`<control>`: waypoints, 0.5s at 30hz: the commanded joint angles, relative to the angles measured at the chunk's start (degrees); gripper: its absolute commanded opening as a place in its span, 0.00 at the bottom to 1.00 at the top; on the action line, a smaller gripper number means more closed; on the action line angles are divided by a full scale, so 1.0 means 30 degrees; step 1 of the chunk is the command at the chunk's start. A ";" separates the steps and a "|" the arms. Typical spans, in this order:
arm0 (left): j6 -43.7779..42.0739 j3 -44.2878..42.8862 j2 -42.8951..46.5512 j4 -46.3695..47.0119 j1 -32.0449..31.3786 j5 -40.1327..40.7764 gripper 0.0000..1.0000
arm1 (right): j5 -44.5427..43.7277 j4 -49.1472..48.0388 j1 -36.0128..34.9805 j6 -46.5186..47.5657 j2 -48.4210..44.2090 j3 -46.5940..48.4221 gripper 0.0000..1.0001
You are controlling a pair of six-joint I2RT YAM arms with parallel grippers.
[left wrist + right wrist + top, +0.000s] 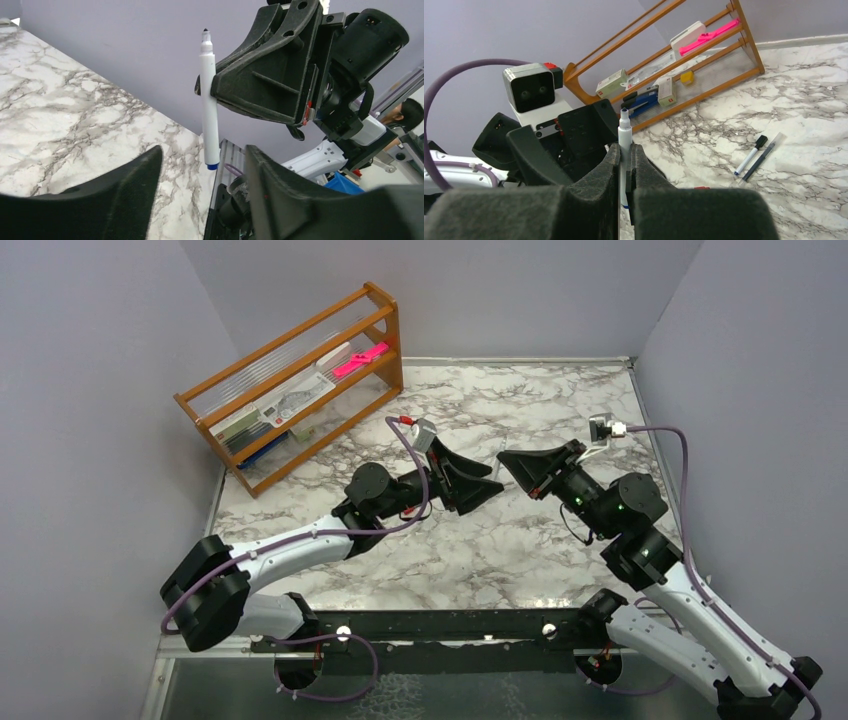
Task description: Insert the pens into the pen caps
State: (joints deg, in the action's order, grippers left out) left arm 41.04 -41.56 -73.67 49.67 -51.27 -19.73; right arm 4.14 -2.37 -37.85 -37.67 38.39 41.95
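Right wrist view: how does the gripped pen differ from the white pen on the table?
The gripped pen stands upright in the right gripper; the table pen lies flat. The gripped pen's tip is bare; the table pen's end carries a black cap. Both have white barrels.

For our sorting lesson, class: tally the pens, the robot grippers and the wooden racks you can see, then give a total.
Pens: 3 (one held; one white and one darker on the table)
Grippers: 2 (left gripper, right gripper)
Wooden racks: 1
Total: 6
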 commanded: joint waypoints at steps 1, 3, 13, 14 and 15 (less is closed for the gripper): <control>0.0196 -0.0839 -0.0176 0.0916 -0.0204 0.0223 0.50 | 0.0743 -0.1103 -0.0012 -0.0238 0.0117 -0.0406 0.01; 0.0383 -0.0910 -0.0362 0.1019 -0.0268 0.0135 0.45 | 0.0974 -0.1213 -0.0011 -0.0286 0.0204 -0.0432 0.01; 0.0967 -0.0889 -0.0488 0.1457 -0.0429 0.0393 0.00 | 0.1352 -0.1342 -0.0008 -0.0186 0.0504 -0.0761 0.01; 0.0955 -0.0836 -0.0492 0.1460 -0.0416 0.0379 0.00 | 0.1371 -0.1395 -0.0011 -0.0173 0.0504 -0.0745 0.01; 0.0891 -0.0785 -0.0460 0.1461 -0.0426 0.0366 0.00 | 0.1336 -0.1383 -0.0012 -0.0123 0.0529 -0.0721 0.01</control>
State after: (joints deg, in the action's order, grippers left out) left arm 43.46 -42.74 -74.96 51.03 -52.01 -18.87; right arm 6.31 -5.06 -37.82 -37.89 39.64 40.75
